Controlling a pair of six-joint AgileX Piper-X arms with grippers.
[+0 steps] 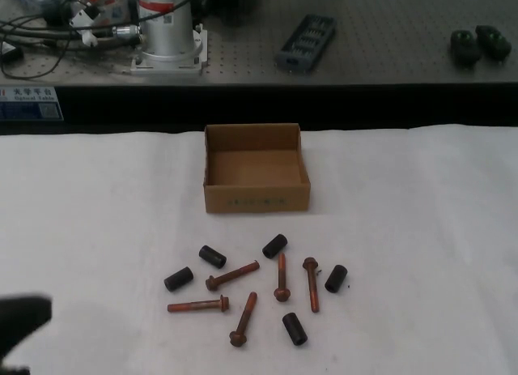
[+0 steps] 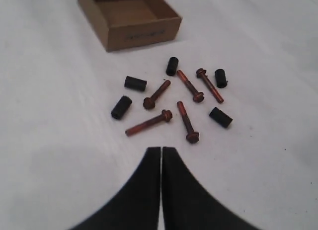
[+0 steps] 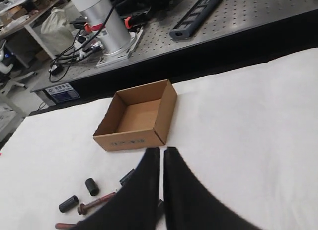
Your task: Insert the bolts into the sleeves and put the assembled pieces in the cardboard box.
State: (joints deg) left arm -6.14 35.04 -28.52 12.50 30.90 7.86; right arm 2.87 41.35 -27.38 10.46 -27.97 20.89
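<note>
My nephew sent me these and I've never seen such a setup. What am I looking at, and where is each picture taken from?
It's a robot with two arms, each ending in a two-finger gripper. One picture looks down over the bench from behind the arms. The other two come from a camera on each wrist; the dark paired fingers in them are the left gripper and the right gripper, both shut, holding nothing. On the white cloth lie five reddish bolts and five black sleeves, all loose, none joined yet. Beyond them stands an open cardboard box with nothing in it.
</note>
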